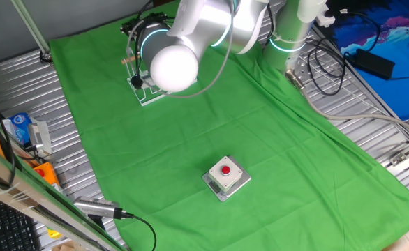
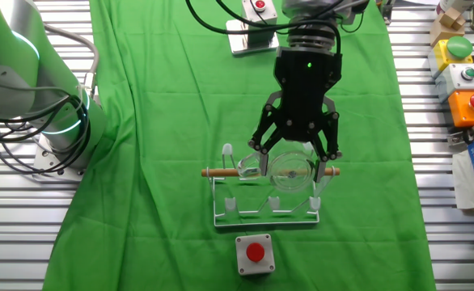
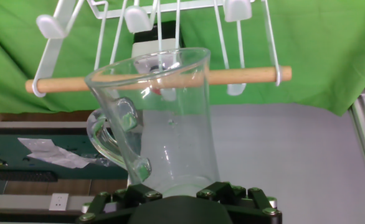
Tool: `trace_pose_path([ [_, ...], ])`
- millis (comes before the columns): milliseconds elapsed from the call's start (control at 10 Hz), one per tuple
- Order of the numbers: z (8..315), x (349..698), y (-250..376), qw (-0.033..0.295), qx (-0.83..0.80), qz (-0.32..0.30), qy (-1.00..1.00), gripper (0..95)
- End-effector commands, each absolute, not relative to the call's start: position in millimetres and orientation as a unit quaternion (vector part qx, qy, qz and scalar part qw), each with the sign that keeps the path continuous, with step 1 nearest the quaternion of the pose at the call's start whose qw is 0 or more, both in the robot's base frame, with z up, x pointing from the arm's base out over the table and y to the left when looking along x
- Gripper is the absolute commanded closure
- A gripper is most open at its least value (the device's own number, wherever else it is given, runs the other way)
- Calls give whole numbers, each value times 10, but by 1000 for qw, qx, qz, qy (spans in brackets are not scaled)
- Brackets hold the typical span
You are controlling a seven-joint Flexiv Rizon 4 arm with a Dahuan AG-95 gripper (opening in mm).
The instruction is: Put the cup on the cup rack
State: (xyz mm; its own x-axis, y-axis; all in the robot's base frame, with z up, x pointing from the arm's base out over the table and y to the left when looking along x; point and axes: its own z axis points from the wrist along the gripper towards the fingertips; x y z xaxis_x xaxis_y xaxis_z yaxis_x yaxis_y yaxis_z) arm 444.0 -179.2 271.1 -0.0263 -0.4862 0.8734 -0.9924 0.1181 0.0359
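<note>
Over the green cloth (image 2: 156, 121), the gripper (image 2: 295, 155) – fingers clamped on the cup (image 2: 289, 170) – hangs at the cup rack (image 2: 245, 212).

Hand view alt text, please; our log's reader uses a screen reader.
A clear glass cup with a side handle fills the frame, held at its base by the gripper. Just behind its rim runs the wooden rod of the cup rack, white pegs above, green cloth beyond.

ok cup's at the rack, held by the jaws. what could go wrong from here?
1. The cup sits right at the wooden rod; its rim could knock the rod instead of seating.
2. The cup rack looks light, so a push may shift or tip it.
3. Smooth glass could slip in the gripper.
</note>
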Motion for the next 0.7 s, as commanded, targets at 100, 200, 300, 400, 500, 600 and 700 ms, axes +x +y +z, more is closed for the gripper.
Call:
trace_pose_path([
  [100, 2699, 4442, -1785, 389, 575, 318, -646, 950],
  [200, 2693, 4447, -1783, 390, 573, 318, -647, 950],
  [300, 2692, 4448, -1783, 390, 572, 317, -648, 950],
  [400, 2688, 4452, -1783, 389, 573, 317, -648, 950],
  [500, 2684, 4458, -1781, 389, 575, 316, -647, 950],
  [600, 2683, 4460, -1780, 390, 574, 318, -645, 950],
  [700, 2677, 4470, -1777, 397, 571, 325, -640, 950],
])
